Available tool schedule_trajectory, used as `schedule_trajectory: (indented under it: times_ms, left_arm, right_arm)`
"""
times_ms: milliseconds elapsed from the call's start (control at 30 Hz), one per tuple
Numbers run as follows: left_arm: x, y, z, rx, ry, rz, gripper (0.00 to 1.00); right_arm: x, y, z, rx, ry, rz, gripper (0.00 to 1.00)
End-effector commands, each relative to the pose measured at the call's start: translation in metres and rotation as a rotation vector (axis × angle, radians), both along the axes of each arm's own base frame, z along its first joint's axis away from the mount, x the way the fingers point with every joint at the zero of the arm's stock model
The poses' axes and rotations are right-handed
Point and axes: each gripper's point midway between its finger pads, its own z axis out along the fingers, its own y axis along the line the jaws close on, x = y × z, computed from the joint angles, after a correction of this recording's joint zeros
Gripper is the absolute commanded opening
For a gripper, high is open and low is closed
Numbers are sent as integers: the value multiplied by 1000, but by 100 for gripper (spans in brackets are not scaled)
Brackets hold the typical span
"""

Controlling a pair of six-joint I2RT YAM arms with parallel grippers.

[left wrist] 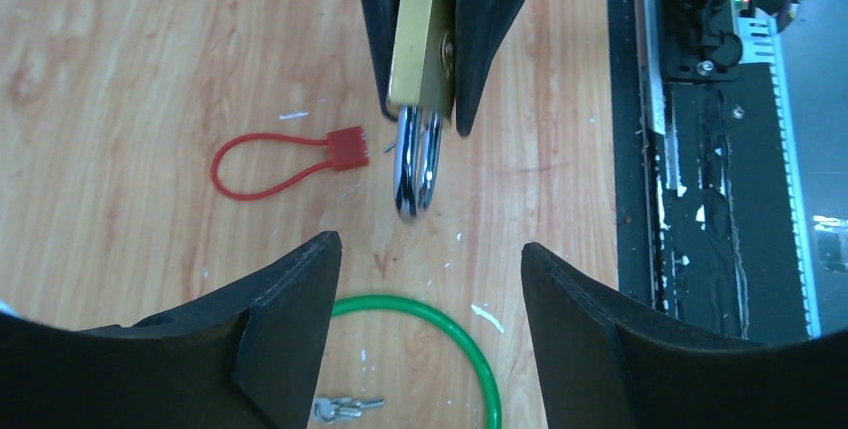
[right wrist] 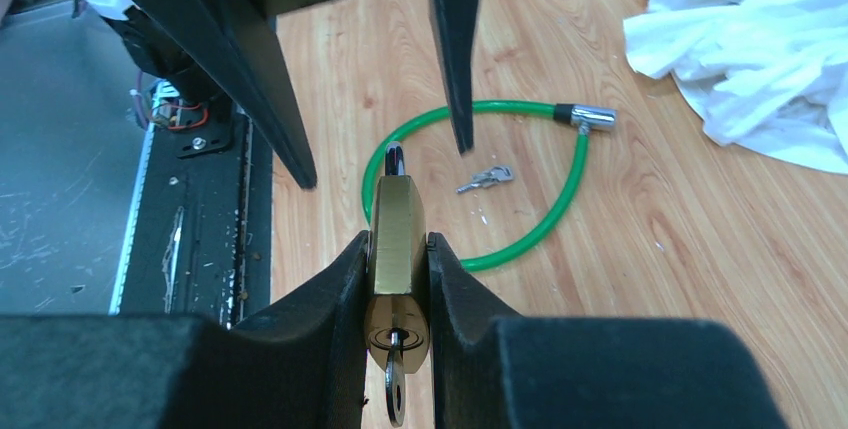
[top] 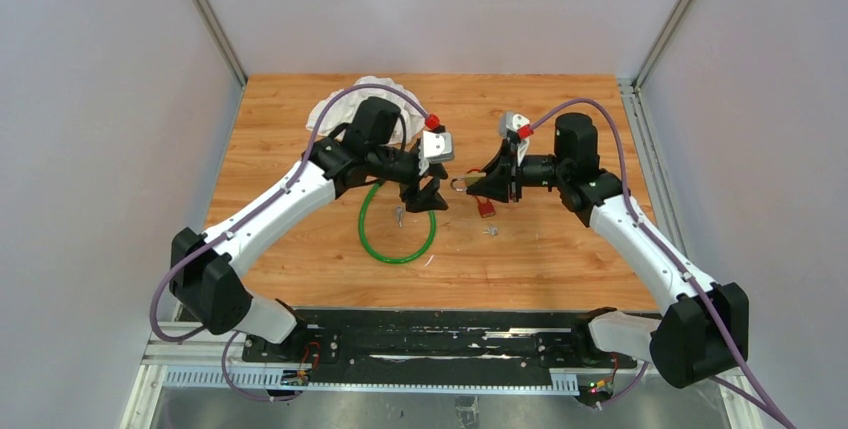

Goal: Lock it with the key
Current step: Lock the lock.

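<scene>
Two grippers met above the wooden table (top: 560,249). The right gripper (right wrist: 397,241) was clamped on the rectangular brass padlock (right wrist: 397,211), with the small dark metal key (right wrist: 393,394) in its cylinder. The left gripper (left wrist: 428,246) waited with its jaws apart before the curved chrome shackle (left wrist: 415,174). An off-axis push there could twist the lock loose.

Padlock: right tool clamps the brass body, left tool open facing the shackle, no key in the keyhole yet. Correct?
No: a key already sits in the padlock keyhole, per the right wrist view. Right tool clamps the body, left tool open facing the shackle.
</scene>
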Motion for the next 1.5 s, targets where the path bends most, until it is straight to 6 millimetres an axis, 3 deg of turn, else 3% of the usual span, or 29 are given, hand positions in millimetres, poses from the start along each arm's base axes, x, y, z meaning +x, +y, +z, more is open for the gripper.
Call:
schedule_trajectory:
  times_ms: [0,133,467,733,967,1133,1200,1467]
  left_arm:
    - [-15,-19,14,-43,20,-82,70]
    - [-15,-27,12,-51,46,-73,63]
    - [-15,-33,7,-56,99,-70,22]
    - [-14,-37,9,-61,127,-68,2]
    - [-7,-23,6,7,38,-36,0]
    - [-6,-10,8,38,-38,-20,0]
    - [-5,-7,9,44,-63,-11,0]
    - [-3,2,1,75,-58,-10,0]
  right_arm:
    - [-22,12,17,57,-46,122,1]
    - [-27,16,13,54,-41,148,1]
    - [-27,20,9,40,-37,153,1]
    - [-25,23,1,8,-58,137,1]
    - [-10,17,-3,-53,-77,49,12]
    - [-10,14,-2,-73,-88,49,45]
    - [-9,13,-1,-78,-92,40,52]
    - [-15,11,-3,-90,-106,77,56]
